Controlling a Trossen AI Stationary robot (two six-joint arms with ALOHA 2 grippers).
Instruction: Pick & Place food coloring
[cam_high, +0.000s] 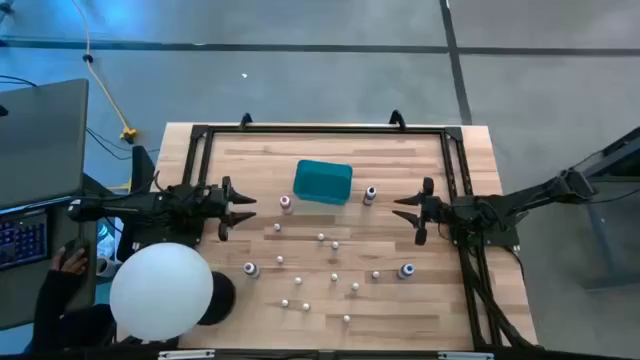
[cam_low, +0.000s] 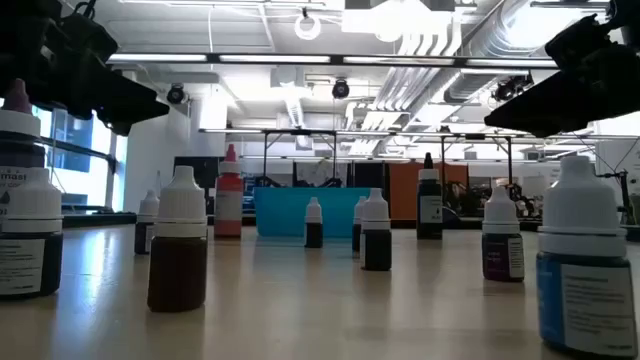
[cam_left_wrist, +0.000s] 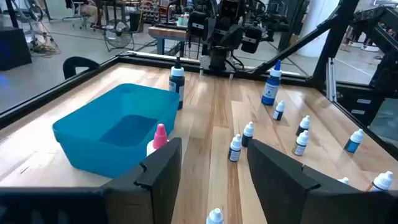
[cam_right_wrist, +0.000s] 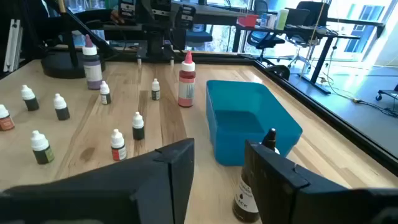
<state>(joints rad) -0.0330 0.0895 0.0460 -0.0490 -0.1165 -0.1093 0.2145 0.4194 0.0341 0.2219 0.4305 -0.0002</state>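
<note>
While both dark arms reach inward over the light wooden table (cam_high: 470, 310), you have the left gripper (cam_high: 243, 212) spread and empty at the left edge, and the right gripper (cam_high: 405, 212) spread and empty at the right. Between them, the tiny white-capped food coloring bottles (cam_high: 322, 262) stand scattered, mostly nearer than the open teal plastic box (cam_high: 322, 182).

Right gripper (cam_right_wrist: 217, 168): jaws apart, close to the camera
Teal box (cam_right_wrist: 249, 121): open and empty; sits on the wooden worktop (cam_right_wrist: 168, 118)
Black-capped bottle (cam_right_wrist: 258, 177): just beside the box, partly hidden by the gripper
Red bottle (cam_right_wrist: 186, 79): upright near the box's far end
Small white-capped bottles (cam_right_wrist: 118, 144): spread over the worktop; all upright
</note>
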